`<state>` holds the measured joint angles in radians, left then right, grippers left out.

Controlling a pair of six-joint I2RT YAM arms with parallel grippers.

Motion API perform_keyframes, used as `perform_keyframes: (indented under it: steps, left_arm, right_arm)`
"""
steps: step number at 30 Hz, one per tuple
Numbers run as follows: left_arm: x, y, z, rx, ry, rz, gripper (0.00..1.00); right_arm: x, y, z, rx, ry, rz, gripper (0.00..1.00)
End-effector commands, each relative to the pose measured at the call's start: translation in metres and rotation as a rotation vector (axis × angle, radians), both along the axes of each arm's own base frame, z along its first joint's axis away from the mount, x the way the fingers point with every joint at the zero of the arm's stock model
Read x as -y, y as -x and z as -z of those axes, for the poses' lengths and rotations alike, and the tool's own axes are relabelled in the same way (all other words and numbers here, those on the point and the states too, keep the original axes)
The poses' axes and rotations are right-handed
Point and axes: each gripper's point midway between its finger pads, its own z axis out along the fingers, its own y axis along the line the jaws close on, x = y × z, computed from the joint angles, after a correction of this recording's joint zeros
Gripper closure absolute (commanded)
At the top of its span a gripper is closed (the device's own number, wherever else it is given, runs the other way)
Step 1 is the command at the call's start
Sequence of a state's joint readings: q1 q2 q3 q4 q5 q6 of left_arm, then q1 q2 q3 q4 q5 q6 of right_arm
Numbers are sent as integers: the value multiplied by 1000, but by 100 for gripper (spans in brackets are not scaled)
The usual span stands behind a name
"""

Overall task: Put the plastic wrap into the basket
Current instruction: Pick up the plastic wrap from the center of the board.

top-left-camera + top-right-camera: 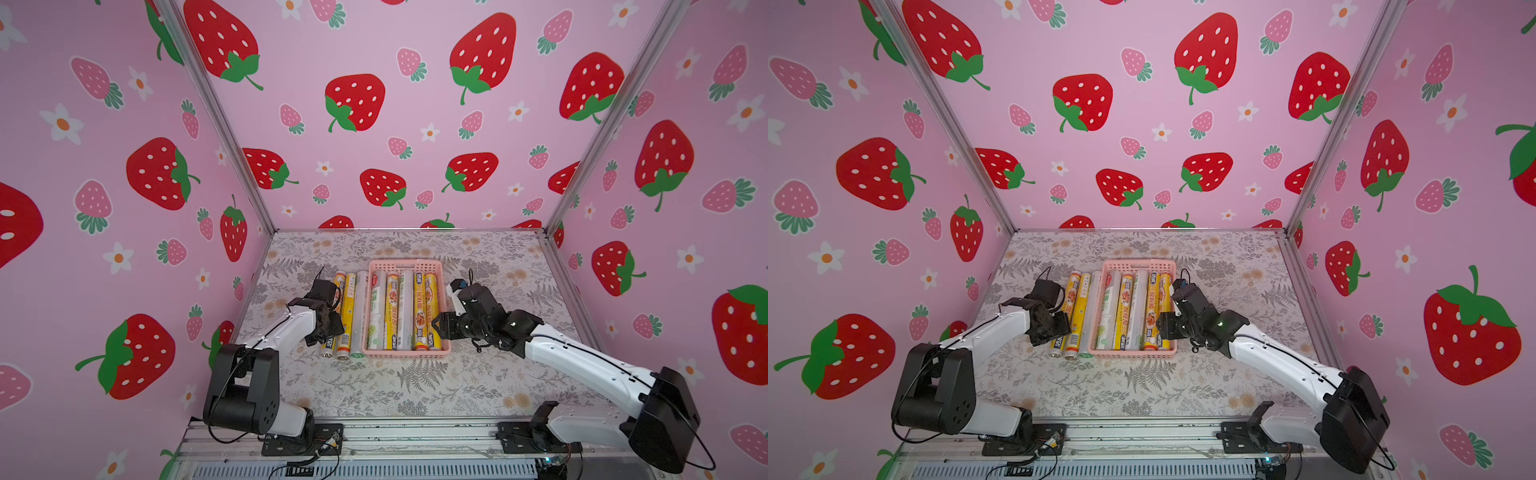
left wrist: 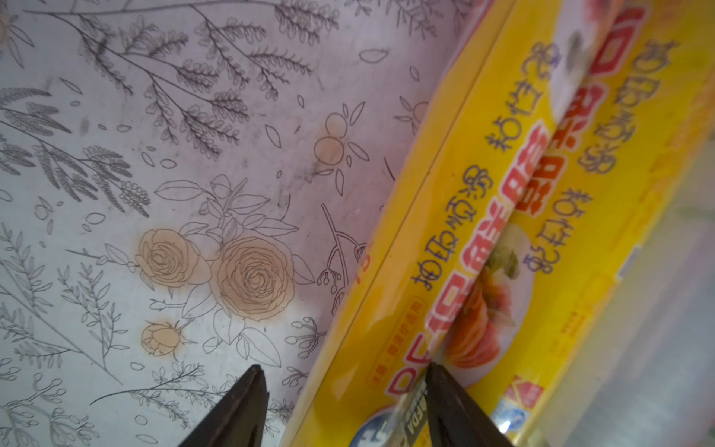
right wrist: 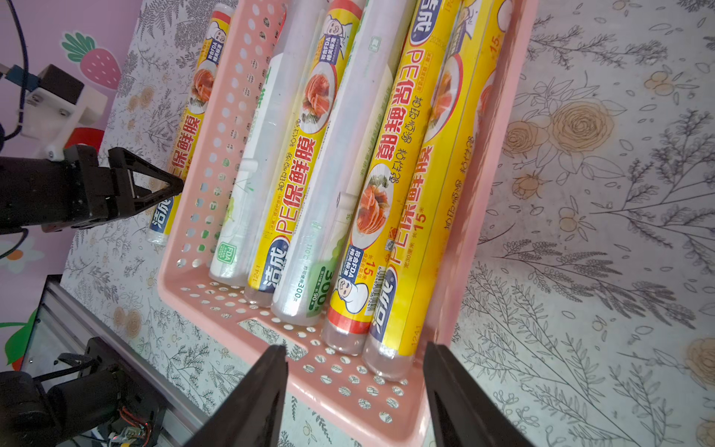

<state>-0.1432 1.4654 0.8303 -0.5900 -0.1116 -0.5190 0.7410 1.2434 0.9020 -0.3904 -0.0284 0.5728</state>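
Five rolls [image 1: 392, 307] lie in the basket [image 1: 405, 354], three beside it, open surface [image 1: 415, 386] around. Open left gripper [image 2: 344, 367] straddles the outer roll [image 2: 418, 240]; right gripper [image 3: 356, 346] open, empty.

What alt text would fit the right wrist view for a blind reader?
Five rolls of plastic wrap lie side by side in a pink basket on a floral table; two open black fingers stand apart at its end.

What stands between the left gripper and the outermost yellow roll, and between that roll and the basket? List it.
Nothing visible separates the left gripper from the outermost yellow roll. Toward the basket, a second yellow roll and a clear roll lie between, then the basket's side wall. Five rolls already lie inside.
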Motion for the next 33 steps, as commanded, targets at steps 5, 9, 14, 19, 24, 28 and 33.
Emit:
perform_keyframes:
  steps: [5, 9, 14, 19, 24, 28, 33]
  left_arm:
    - [0, 4, 16, -50, 17, -4, 32]
    - [4, 5, 22, -68, 48, -7, 34]
    - [3, 8, 28, -87, 59, -18, 36]
    - [5, 8, 32, -85, 87, -25, 41]
    - [2, 11, 35, -100, 75, -26, 46]
    - [2, 13, 35, -95, 80, -34, 53]
    - [1, 13, 25, -68, 84, -41, 60]
  right_arm:
    - [1, -1, -5, 23, 7, -1, 39]
    - [3, -1, -6, 26, 10, 4, 39]
    - [2, -1, -3, 20, 14, 6, 39]
    - [4, -1, -3, 21, 17, 10, 39]
    - [4, -1, -3, 22, 13, 13, 39]
    - [4, -1, -4, 26, 11, 13, 39]
    - [3, -2, -7, 33, 4, 15, 39]
